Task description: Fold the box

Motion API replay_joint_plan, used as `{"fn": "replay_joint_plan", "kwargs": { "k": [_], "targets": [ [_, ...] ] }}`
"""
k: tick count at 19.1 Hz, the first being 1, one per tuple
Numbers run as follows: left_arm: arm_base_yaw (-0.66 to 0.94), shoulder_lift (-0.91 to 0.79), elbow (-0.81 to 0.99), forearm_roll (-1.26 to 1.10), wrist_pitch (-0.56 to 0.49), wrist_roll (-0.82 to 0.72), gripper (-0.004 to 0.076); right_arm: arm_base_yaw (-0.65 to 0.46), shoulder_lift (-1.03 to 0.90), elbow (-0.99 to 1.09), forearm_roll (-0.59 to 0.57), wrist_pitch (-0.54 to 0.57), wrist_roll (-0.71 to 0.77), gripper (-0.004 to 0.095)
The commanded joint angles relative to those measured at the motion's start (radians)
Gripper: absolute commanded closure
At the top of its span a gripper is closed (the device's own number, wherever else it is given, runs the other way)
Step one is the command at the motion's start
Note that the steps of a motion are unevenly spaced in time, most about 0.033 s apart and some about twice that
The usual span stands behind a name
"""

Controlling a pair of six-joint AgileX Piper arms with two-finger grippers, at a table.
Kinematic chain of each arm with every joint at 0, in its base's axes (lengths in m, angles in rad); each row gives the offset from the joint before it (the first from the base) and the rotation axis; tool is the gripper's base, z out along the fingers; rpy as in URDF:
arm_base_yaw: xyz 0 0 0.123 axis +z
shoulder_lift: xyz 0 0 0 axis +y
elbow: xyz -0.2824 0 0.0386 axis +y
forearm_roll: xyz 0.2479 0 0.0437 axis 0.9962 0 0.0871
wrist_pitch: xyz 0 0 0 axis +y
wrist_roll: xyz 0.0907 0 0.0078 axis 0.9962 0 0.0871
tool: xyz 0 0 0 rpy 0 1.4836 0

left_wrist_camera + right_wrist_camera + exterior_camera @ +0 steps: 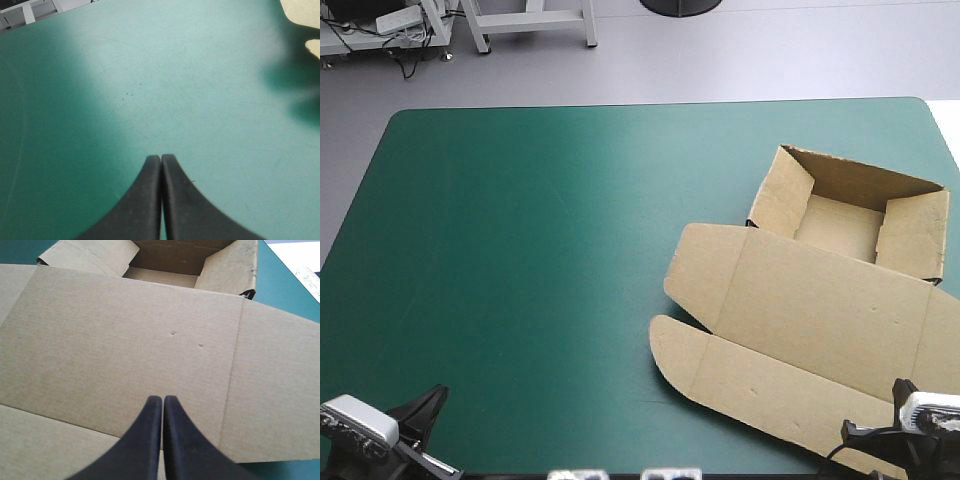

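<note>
- Left gripper (pixel 161 159) hung over the bare teal-green cover (pixel 150 75) near the table's near-left corner; its black fingers (pixel 145 200) were pressed together in one pointed arch, holding nothing; the box (pixel 820 290) lay well apart from it.
- Right gripper (pixel 162 400) was likewise closed and empty, over the flat lid (pixel 125 340).
- On the table's right half the brown box stood as an open tray (pixel 840 215), walls raised, toward the far edge; its lid lay spread flat toward the near edge.

Just the bench (pixel 500 300) here, under a teal-green cover (pixel 200 150) with rounded far corners. A pale sheen of light sits across its middle, and up close there are faint scratches.
</note>
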Motion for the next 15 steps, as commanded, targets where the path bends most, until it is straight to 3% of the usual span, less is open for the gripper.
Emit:
{"fn": "replay_joint_plan", "kwargs": {
  "k": [1,15],
  "targets": [
    [-0.004,-0.005,-0.02,-0.015,-0.063,-0.001,0.0734,0.003,0.015,0.025,-0.004,-0.09,-0.004,0.0908],
    [-0.004,-0.005,-0.02,-0.009,-0.062,-0.002,0.0734,0.001,0.014,0.044,0.047,-0.051,0.007,0.0908]
  ]
}}
